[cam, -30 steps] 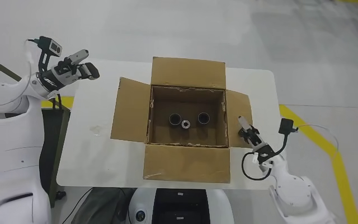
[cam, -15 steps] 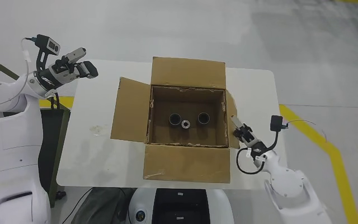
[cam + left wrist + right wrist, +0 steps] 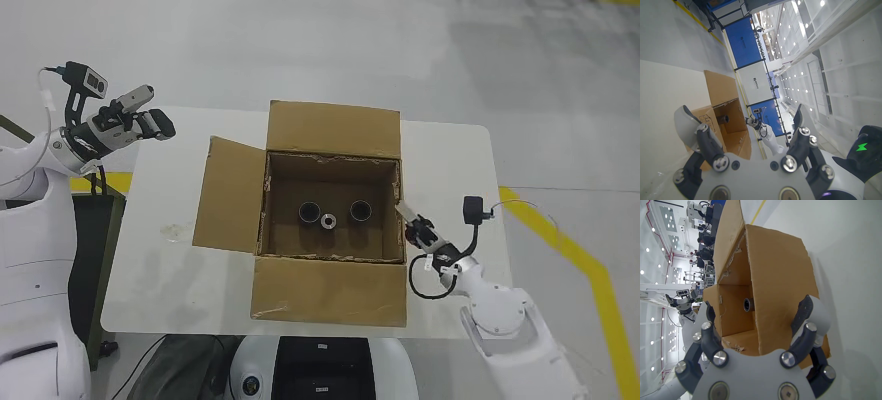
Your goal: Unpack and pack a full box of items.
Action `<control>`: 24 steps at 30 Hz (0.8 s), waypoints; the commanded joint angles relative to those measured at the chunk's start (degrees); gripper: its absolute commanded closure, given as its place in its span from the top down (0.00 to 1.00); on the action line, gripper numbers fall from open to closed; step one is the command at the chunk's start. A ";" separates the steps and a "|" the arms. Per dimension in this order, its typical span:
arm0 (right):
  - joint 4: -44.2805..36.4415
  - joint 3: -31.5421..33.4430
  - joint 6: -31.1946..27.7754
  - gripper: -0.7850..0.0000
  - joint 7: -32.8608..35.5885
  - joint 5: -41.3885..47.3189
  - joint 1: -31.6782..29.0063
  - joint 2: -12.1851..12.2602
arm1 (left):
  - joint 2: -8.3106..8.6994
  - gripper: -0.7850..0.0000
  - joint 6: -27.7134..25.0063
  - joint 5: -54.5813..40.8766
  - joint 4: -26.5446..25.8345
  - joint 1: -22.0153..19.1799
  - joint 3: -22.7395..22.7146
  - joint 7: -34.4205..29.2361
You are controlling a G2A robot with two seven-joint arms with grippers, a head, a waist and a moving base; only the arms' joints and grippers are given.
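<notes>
The cardboard box (image 3: pixel 330 290) sits in the middle of the table (image 3: pixel 180 290) with its top open, its far, near and left flaps folded out flat so that the inside can be reached from above. On its floor lie 3 items in a short row: 2 dark cylinders (image 3: pixel 312 212) standing on end, bores up, and a small silver ring (image 3: pixel 332 221) just between them and slightly nearer the robot. The right flap (image 3: pixel 783 275) is not flat like the others; it hangs folded down along the outside of the box's right wall, and the right gripper (image 3: pixel 757 307) is at it. Its jaws are spread wide and hold nothing — one finger (image 3: pixel 708 313) hangs on the cavity side of the box's right edge, the other finger (image 3: pixel 806 308) over the flap's outer face, so the edge runs between them; whether either pad touches the cardboard cannot be told. Through that gap the right wrist view looks past the flap at 1 cylinder, which lies well beyond the fingertips, deeper in the box. The left gripper (image 3: pixel 742 113) hangs above the table's far left corner, well apart from the box, its jaws likewise open and empty, probably parked there to leave the opening free. Judging by this, unpacking is still to be done for these 3 pieces, and the right flap is already folded down out of the way for the right arm to descend on the nearest cylinder.
</notes>
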 commanded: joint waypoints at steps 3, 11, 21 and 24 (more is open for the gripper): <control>-0.55 0.81 0.19 1.00 -0.96 -0.39 -0.60 0.00 | 0.00 1.00 0.00 0.00 0.00 0.00 0.00 0.00; -8.12 5.02 1.97 1.00 -0.48 -4.72 -3.50 0.57 | 0.00 1.00 0.00 0.00 0.00 0.00 0.00 0.00; -15.55 1.92 8.54 1.00 10.25 -14.03 2.42 1.01 | 0.00 1.00 0.00 0.00 0.00 0.00 0.00 0.00; -16.10 -1.39 10.99 1.00 15.41 -17.91 6.00 1.04 | 0.00 1.00 0.00 0.00 0.00 0.00 0.00 0.00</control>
